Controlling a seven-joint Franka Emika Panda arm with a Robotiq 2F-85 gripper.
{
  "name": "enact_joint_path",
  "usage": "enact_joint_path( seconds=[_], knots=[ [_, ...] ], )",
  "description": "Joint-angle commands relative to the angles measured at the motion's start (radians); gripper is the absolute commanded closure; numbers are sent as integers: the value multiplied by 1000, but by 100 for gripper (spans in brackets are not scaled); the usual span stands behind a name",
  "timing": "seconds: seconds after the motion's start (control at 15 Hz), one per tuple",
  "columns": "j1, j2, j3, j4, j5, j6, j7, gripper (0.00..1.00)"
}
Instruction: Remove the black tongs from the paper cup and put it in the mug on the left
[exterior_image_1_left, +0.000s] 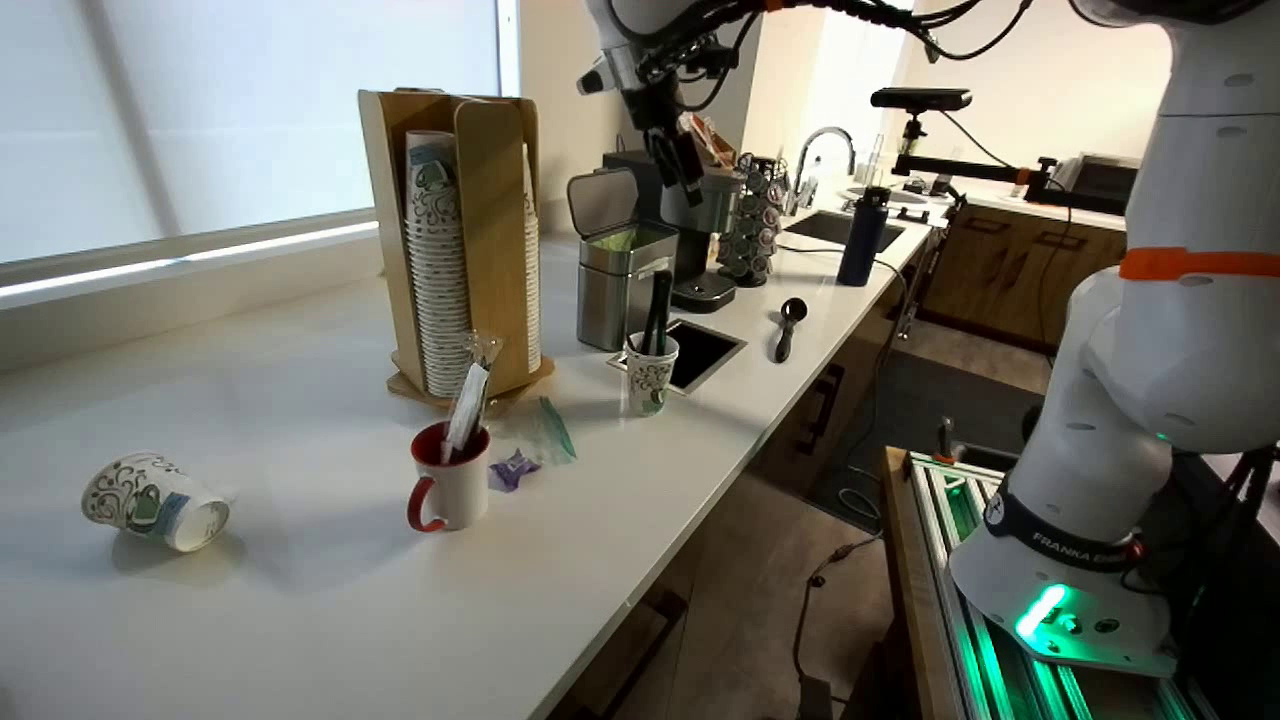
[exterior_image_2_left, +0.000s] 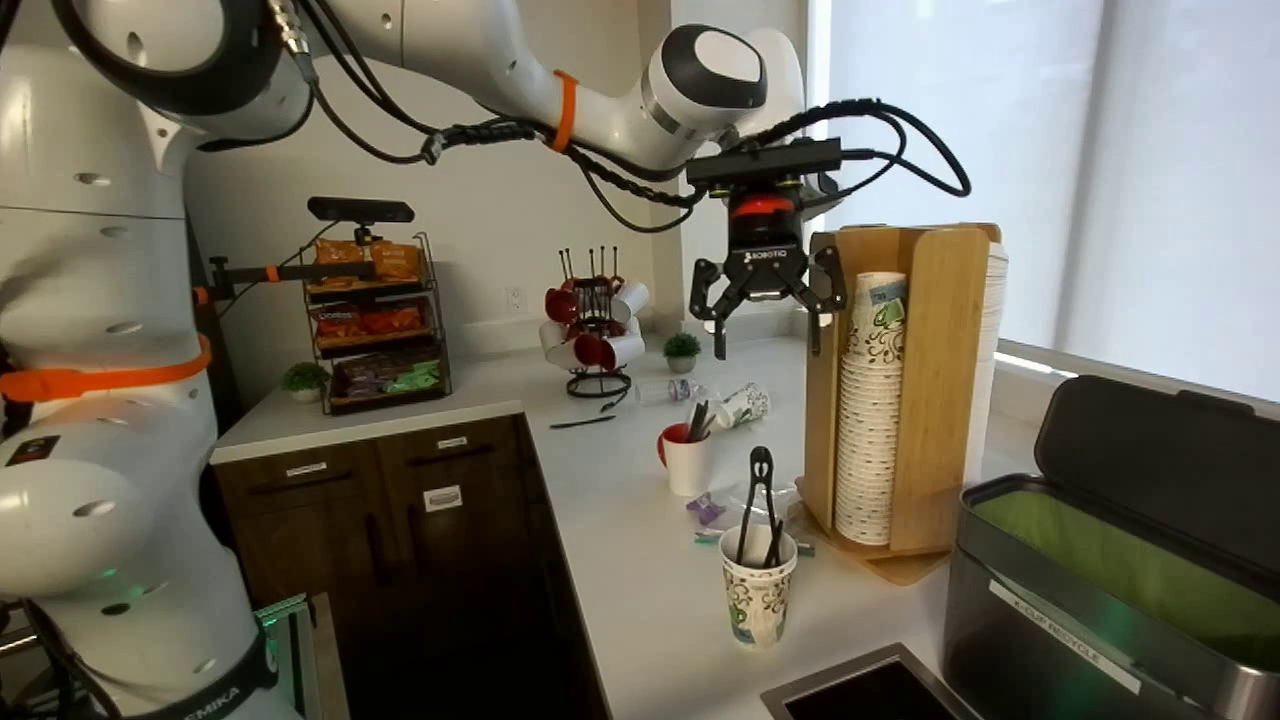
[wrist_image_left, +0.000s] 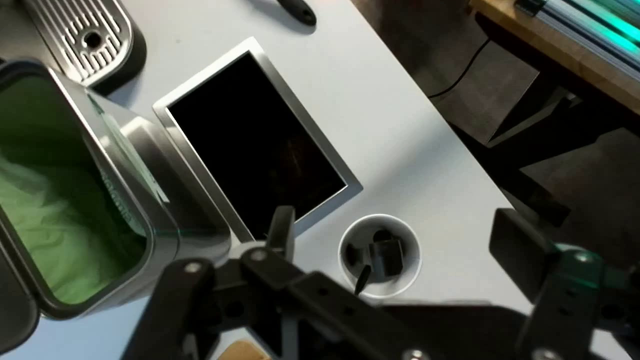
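The paper cup is white with a leafy print and stands upright in both exterior views (exterior_image_1_left: 650, 385) (exterior_image_2_left: 757, 600). The black tongs (exterior_image_2_left: 761, 465) stand in it, their looped end up; they also show in an exterior view (exterior_image_1_left: 657, 308) and, end-on, in the wrist view (wrist_image_left: 387, 257). A thinner black item is beside them. The mug (exterior_image_1_left: 465, 497) is white with a red inside and handle, and holds wrapped utensils; it also shows in an exterior view (exterior_image_2_left: 686, 467). My gripper (exterior_image_2_left: 767, 343) is open and empty, above and apart from the tongs.
A tall wooden cup dispenser (exterior_image_1_left: 495, 240) stands beside the mug. A metal bin (exterior_image_1_left: 605, 300) with its lid up and a framed dark opening (wrist_image_left: 260, 145) are near the paper cup. A tipped patterned cup (exterior_image_1_left: 150, 503), a purple wrapper (exterior_image_1_left: 514, 468) and a black scoop (exterior_image_1_left: 787, 330) lie on the counter.
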Motion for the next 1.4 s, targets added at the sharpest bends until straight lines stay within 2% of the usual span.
enact_joint_path(
  seconds=[0.0,0.2,0.33,0.53,0.6,0.93,1.33],
  knots=[
    [-20,103,27,59,58,10,-111,0],
    [-4,152,50,64,78,-31,-67,0],
    [-5,166,63,46,83,-3,-57,0],
    [9,155,74,-2,57,18,25,0],
    [-3,171,77,28,60,7,-18,0],
    [0,170,81,12,59,30,9,0],
    [29,198,96,-18,-31,31,7,0]
  ],
)
